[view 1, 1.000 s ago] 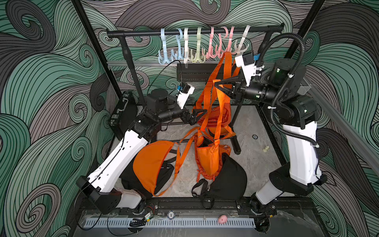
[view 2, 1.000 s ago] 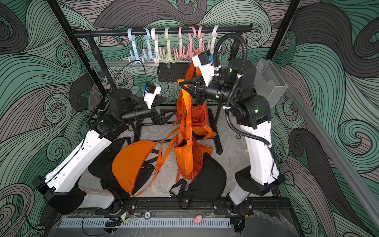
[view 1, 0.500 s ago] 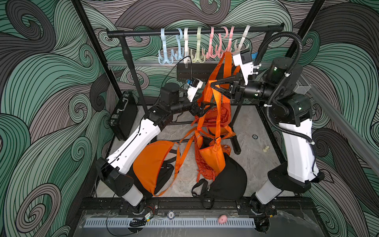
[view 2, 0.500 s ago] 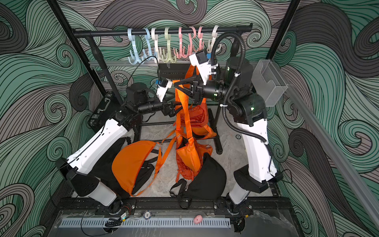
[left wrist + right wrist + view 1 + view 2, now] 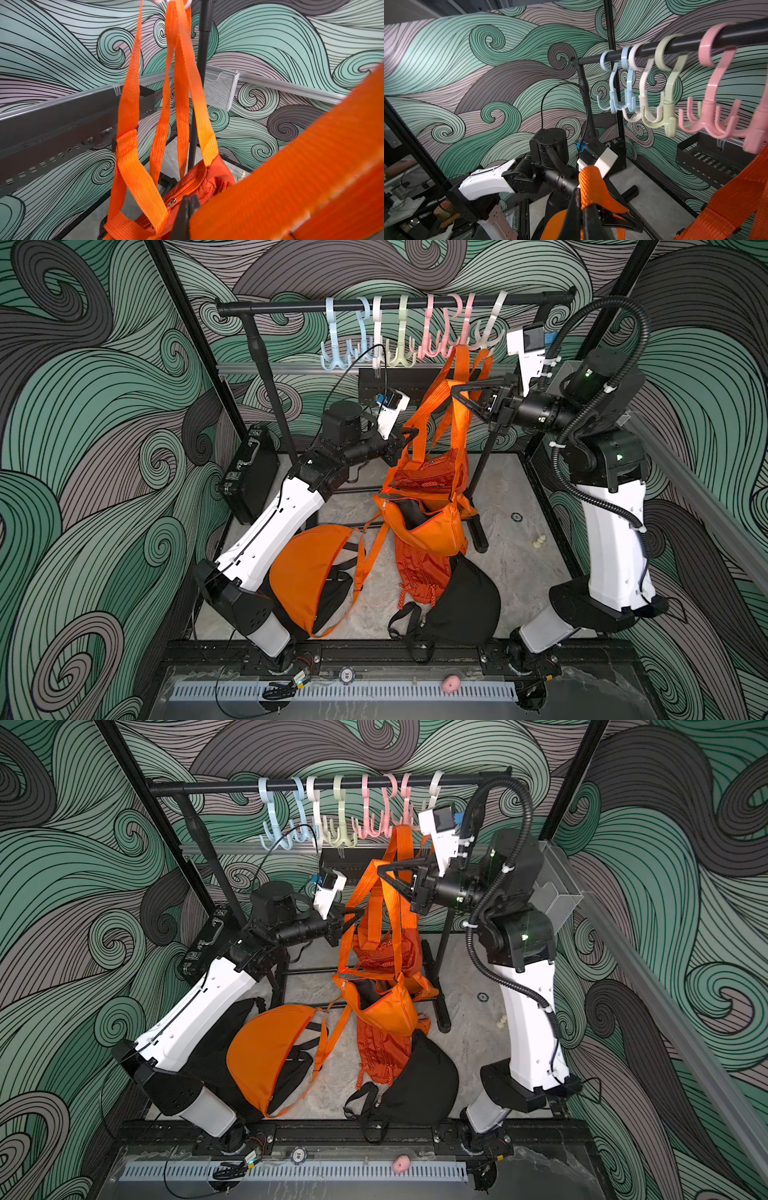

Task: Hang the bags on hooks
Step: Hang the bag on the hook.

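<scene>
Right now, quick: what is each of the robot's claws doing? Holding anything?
The left gripper: closed, pinching the orange bag strap.
The right gripper: closed, holding the same strap higher up.

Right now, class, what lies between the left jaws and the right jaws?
An orange bag strap spans the gap, pinched by both shut jaws; both top views show it.
</scene>
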Motion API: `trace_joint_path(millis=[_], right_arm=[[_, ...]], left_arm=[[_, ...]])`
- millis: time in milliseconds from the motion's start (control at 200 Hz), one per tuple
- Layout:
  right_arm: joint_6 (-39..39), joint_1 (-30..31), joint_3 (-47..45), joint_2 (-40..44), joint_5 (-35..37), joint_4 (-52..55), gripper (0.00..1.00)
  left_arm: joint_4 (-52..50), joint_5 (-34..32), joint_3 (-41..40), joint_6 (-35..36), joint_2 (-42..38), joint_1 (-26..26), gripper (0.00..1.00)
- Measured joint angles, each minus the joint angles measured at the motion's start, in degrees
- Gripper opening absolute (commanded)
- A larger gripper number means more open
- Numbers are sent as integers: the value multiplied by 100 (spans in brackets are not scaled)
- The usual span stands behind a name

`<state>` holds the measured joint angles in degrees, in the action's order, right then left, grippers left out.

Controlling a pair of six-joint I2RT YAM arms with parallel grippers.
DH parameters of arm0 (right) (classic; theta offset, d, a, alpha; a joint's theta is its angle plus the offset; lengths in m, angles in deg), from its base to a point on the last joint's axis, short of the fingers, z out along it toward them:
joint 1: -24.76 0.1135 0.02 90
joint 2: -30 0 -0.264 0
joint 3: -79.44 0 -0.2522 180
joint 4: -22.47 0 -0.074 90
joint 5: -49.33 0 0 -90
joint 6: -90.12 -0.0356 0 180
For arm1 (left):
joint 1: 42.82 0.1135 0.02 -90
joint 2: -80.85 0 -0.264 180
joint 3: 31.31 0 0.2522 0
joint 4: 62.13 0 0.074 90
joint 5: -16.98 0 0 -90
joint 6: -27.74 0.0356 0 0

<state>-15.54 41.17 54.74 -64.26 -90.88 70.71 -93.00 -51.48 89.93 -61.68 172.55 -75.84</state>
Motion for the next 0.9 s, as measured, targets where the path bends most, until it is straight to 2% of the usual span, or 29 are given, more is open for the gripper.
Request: trace_joint_path(millis=[95,235,480,650,896], right_arm=[[-275,-164,509,-332,2,-260,0],[-726,-299,1462,-1064,57,-717,0],[-1311,-411,1633,-1733,302,-1460,0],[-1307,-431,1633,-1921,551,-1515,0],[-1226,-487,1637,-1906,767,-1648,0]], left_arm=[[-173,-216,509,-26,55,0,0],[-350,-514,1672,-181,463,2,0],[-927,-927,3104,-450,1445,2,0],[-1274,-1001,3397,-575,1919,-11,0],[-1331,-1099,3451,-640,2006,-48,0]])
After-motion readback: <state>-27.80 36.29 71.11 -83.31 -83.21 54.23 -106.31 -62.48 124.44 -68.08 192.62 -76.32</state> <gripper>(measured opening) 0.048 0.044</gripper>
